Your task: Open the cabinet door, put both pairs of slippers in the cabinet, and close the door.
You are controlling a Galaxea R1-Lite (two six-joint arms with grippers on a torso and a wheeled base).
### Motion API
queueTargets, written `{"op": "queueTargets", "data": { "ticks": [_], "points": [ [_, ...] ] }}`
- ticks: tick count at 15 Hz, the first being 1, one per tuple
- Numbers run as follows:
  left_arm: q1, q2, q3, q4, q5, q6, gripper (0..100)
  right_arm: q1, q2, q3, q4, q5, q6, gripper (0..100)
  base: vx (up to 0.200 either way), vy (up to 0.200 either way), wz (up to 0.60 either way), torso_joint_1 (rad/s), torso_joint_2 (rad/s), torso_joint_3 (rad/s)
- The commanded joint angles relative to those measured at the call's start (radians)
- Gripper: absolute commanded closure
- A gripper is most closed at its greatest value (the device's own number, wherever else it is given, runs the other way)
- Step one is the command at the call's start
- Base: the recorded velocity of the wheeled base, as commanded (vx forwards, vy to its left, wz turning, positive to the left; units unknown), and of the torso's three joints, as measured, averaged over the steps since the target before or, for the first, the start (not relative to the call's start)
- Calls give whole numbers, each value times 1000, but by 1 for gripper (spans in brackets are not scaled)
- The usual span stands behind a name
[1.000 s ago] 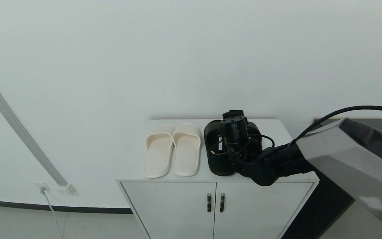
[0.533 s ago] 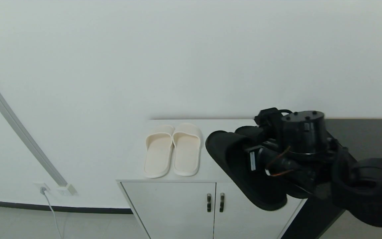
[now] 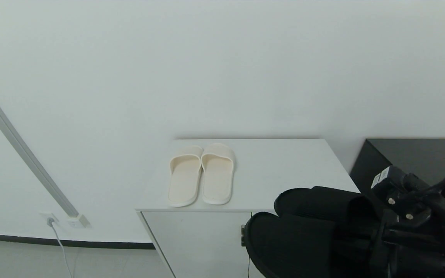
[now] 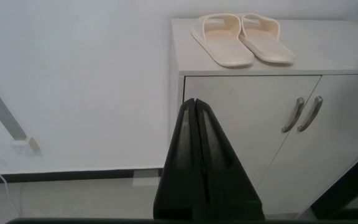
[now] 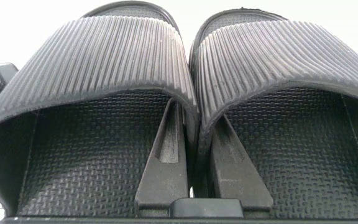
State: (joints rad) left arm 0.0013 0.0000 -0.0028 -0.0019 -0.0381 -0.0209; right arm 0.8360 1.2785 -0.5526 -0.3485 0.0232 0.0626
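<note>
A pair of cream slippers [image 3: 201, 175] lies side by side on the left half of the white cabinet's top [image 3: 284, 162]. The black slippers [image 3: 311, 227] hang off the cabinet, in front of its right door. My right gripper [image 5: 196, 155] is shut on them, one finger inside each slipper and their inner walls pinched together. Both cabinet doors are closed, with their two handles [image 4: 302, 114] at the centre seam. My left gripper [image 4: 195, 106] is shut and empty. It hovers before the cabinet's left front corner, and the cream slippers [image 4: 241, 38] lie beyond it and a little lower.
A wall socket with a cable [image 3: 48, 221] sits low on the wall left of the cabinet. A grey strip [image 3: 21, 146] runs diagonally up from it. A dark surface [image 3: 415, 154] lies to the cabinet's right.
The right arm lifted the black slippers off the cabinet top and drew them back, in front of the right door. The cream slippers stayed put.
</note>
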Motion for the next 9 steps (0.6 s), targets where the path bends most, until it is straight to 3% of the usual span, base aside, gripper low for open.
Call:
{"op": "queueTargets", "data": {
  "ticks": [1, 7, 9],
  "points": [
    [0, 0, 0, -1, 0, -1, 100, 8, -30, 8, -3, 6, 2, 100, 0, 0, 0, 0, 0, 0],
    [0, 2, 0, -1, 0, -1, 100, 9, -21, 16, -4, 23, 0, 100, -200, 0, 0, 6, 4, 1],
    [0, 0, 0, -1, 0, -1, 100, 8, -19, 20, -4, 23, -1, 100, 0, 0, 0, 0, 0, 0]
  ]
}}
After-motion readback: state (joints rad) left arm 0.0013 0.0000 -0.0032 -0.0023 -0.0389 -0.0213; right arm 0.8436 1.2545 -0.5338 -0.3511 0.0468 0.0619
